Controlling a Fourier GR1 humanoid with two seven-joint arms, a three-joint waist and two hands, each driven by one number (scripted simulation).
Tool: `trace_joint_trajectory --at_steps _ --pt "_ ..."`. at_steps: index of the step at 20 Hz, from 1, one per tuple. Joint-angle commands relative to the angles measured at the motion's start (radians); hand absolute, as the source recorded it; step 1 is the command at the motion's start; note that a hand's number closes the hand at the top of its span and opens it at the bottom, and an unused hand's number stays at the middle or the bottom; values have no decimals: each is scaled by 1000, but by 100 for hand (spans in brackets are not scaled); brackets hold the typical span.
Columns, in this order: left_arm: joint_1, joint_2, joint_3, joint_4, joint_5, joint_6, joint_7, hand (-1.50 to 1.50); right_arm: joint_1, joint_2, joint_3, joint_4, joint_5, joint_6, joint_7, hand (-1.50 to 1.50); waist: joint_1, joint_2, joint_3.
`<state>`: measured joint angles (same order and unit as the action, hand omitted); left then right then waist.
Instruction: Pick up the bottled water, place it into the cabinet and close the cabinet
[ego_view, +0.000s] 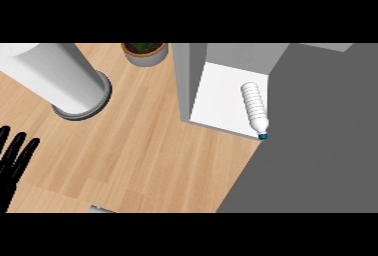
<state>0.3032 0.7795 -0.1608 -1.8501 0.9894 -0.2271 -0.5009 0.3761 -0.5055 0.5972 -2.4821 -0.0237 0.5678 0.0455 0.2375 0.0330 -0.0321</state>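
Observation:
The water bottle (255, 107) is white and ribbed with a blue cap. It lies on its side on the white floor of the cabinet (218, 100), cap pointing toward the near edge. The cabinet's grey side wall (184, 75) stands to the left of it. My left hand (15, 160) shows at the view's left edge with its fingers straight and up, resting open and far from the bottle. Nothing is held in it. My right hand is out of the picture.
A tall white cylinder on a grey round base (74, 85) stands at the upper left of the wooden counter (140, 150). A potted plant (145, 52) sits at the back, beside the cabinet. A broad flat grey surface (317, 150) fills the right side.

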Motion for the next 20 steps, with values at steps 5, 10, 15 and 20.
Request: trace_joint_trajectory --at_steps 5,10,15,20 --pt "-8 7 16 8 8 -20 -4 -150 -29 81 109 34 -57 -27 84 150 14 29 4" --pt "-15 12 20 0 17 -36 -2 -150 -25 78 109 58 -118 0 71 150 60 48 6" --pt "-28 16 30 6 15 -41 -5 -150 -25 110 70 74 -138 -36 84 150 52 49 7" --pt "-35 18 24 19 25 -51 9 -150 -105 137 -8 85 -100 -67 124 150 32 43 8"
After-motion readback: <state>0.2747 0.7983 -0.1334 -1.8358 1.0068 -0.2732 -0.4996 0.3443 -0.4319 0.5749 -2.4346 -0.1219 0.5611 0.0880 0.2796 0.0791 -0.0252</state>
